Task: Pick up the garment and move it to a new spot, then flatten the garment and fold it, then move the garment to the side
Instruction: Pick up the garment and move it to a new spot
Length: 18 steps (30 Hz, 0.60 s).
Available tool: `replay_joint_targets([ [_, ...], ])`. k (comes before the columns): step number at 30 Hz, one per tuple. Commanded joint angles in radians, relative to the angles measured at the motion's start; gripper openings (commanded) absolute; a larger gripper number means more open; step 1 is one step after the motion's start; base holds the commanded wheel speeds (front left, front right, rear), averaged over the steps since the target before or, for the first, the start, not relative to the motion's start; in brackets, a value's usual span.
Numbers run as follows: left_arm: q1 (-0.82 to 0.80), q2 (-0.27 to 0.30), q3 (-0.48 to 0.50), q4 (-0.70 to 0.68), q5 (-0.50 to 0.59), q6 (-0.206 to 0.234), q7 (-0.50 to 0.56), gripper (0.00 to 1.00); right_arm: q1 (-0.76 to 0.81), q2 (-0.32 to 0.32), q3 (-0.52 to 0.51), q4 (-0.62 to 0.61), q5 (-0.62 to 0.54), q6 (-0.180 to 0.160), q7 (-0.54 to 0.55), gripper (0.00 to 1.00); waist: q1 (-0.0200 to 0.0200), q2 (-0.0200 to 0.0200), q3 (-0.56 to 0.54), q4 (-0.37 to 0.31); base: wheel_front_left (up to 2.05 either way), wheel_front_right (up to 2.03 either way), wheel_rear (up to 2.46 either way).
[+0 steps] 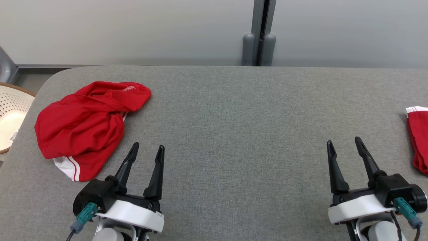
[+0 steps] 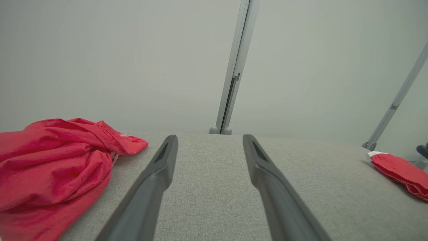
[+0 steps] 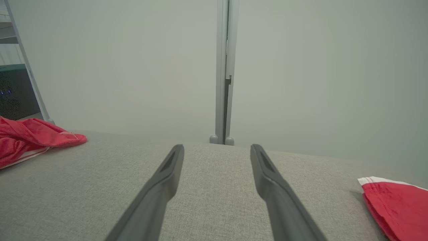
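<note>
In the head view we see a gray worktop [image 1: 234, 110] with the garment [image 1: 83, 127] on it. The garment is red with white stripes on one edge, and it lies in a crumpled heap at the left end. Our left tool [image 1: 148, 146] is just beside the heap, on its right, not touching it. Its fingers are spread wide and hold nothing. Our right tool [image 1: 343, 140] is well apart, near the right end, and its fingers are spread and empty too. Another red cloth [image 1: 418, 144] lies at the right edge of the worktop. A pale basket [image 1: 10, 107] with small holes stands past the left edge. In the left wrist view we look between the two spread fingers at bare worktop, with the garment close on the left and the other red cloth far to the right. In the right wrist view the fingers are also apart over bare worktop, with the garment far to the left and the red cloth near on the right.
</note>
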Motion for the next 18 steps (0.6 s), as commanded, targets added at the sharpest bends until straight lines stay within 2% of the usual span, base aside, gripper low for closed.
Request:
replay_joint_targets([
  [1, -0.008, 0.003, 0.003, 0.004, 0.006, -0.003, 0.0, 1.0, -0.005, -0.001, -0.007, -0.003, 0.023, -0.002, -0.001, 1.0, 0.0, 0.0, 0.002, 0.0, 0.0, 0.0, 0.0],
  [10, -0.015, 0.003, -0.01, 0.016, 0.011, -0.003, 0.0, 1.0, -0.007, -0.001, -0.005, -0.015, 0.071, -0.002, -0.001, 1.0, 0.0, 0.0, 0.01, 0.001, 0.0, 0.0, 0.0],
  [15, -0.027, 0.003, -0.001, 0.021, 0.007, -0.004, 0.0, 1.0, -0.011, 0.0, 0.007, -0.017, 0.097, -0.002, -0.001, 1.0, 0.0, 0.0, 0.016, 0.026, 0.0, 0.0, 0.0],
  [18, -0.03, 0.004, 0.009, 0.026, 0.015, 0.002, 0.0, 1.0, -0.004, -0.001, 0.024, -0.019, 0.117, -0.002, -0.001, 1.0, 0.0, 0.0, 0.021, 0.064, 0.0, 0.0, 0.0],
])
